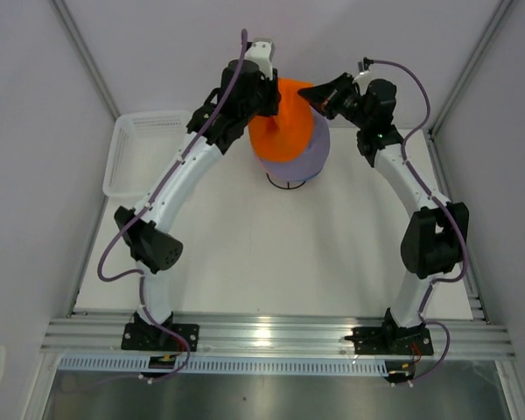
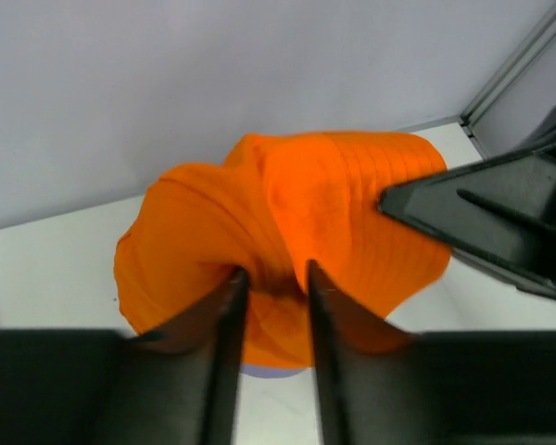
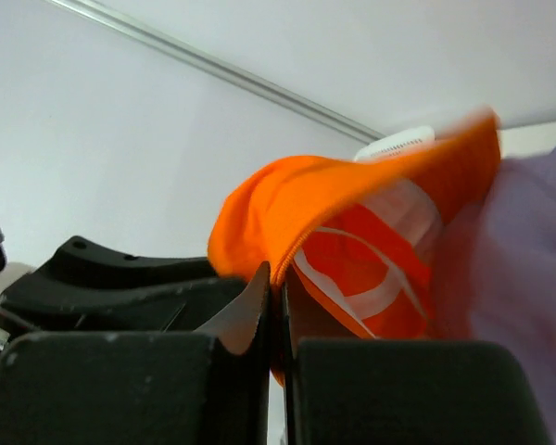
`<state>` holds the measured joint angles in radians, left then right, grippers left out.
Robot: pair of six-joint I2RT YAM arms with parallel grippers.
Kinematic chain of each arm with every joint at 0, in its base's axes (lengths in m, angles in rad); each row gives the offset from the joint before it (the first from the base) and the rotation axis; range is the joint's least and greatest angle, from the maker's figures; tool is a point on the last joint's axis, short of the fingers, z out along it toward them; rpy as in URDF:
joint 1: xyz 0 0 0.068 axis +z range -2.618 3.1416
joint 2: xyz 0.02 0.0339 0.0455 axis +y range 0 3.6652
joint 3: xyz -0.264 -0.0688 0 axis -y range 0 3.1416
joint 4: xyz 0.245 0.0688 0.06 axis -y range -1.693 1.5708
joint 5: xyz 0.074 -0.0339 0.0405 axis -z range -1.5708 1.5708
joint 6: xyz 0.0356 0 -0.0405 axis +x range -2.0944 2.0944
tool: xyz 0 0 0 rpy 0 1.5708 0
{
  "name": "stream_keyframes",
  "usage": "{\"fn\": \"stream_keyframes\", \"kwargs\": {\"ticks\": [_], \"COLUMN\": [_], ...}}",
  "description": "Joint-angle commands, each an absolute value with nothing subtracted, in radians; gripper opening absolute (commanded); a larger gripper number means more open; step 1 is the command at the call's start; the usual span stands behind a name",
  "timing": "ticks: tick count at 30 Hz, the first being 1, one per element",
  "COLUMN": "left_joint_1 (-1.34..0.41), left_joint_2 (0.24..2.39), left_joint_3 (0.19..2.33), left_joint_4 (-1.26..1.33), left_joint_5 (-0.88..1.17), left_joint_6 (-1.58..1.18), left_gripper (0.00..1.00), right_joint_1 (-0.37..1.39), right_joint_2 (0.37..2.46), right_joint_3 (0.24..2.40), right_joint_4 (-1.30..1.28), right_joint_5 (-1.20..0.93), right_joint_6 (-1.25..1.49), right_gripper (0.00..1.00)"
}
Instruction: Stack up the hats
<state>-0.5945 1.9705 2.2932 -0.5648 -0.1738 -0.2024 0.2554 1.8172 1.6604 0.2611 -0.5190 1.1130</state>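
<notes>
White mesh basket [image 1: 144, 157]: stands at the far left of the table [image 1: 289, 254], well apart from the work. It plays no part in this step.
Left gripper [image 2: 274, 271]: jaws parted, with a fold of orange fabric lying between them. The hold reads as loose, not clenched.
Orange hat [image 2: 334, 204]: draped over the lavender hat [image 1: 315, 153] at the back centre of the table. It sits skewed toward the left arm, its crown is crumpled, and it is not seated square.
Lavender hat: sits on the black wire stand [image 1: 287, 182], directly under the orange one. Its right and near sides are uncovered.
Right gripper [image 3: 274, 278]: clamped tight on the orange hat's brim edge, with the white inner label showing just beside the jaws.
Step in hand, as judged: seating the orange hat down over the lavender one.
Your method, left side: open the jaws wider before you retreat, then back out along the line of the fingers so that the fold does not snag and drag the crown off centre.
Your method, right side: hold that pinch and draw the brim outward and down over the exposed lavender side. Let go only once the brim lies level all round.
Risk: a sideways pull from either arm could tilt the stand or strip both hats off it. Move one arm at a time.
</notes>
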Motion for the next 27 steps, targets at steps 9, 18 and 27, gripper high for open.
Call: {"fn": "stream_keyframes", "kwargs": {"ticks": [9, 18, 27], "left_joint_1": [-0.568, -0.367, -0.314], "left_joint_2": [1.947, 1.709, 1.732], "left_joint_3": [2.287, 1.809, 1.582], "left_joint_4": [-0.537, -0.318, -0.017], "left_joint_5": [-0.227, 0.010, 0.259], "left_joint_6": [-0.263, -0.610, -0.799], "left_gripper": [1.00, 0.99, 0.93], "right_joint_1": [0.143, 0.034, 0.023], "right_joint_2": [1.806, 1.787, 1.877], "right_joint_3": [1.632, 1.552, 1.496], "right_joint_4": [0.175, 0.120, 0.192], "right_joint_5": [-0.667, -0.768, -0.785], "right_joint_6": [0.928, 0.772, 0.732], "right_gripper": [0.00, 0.00, 0.00]}}
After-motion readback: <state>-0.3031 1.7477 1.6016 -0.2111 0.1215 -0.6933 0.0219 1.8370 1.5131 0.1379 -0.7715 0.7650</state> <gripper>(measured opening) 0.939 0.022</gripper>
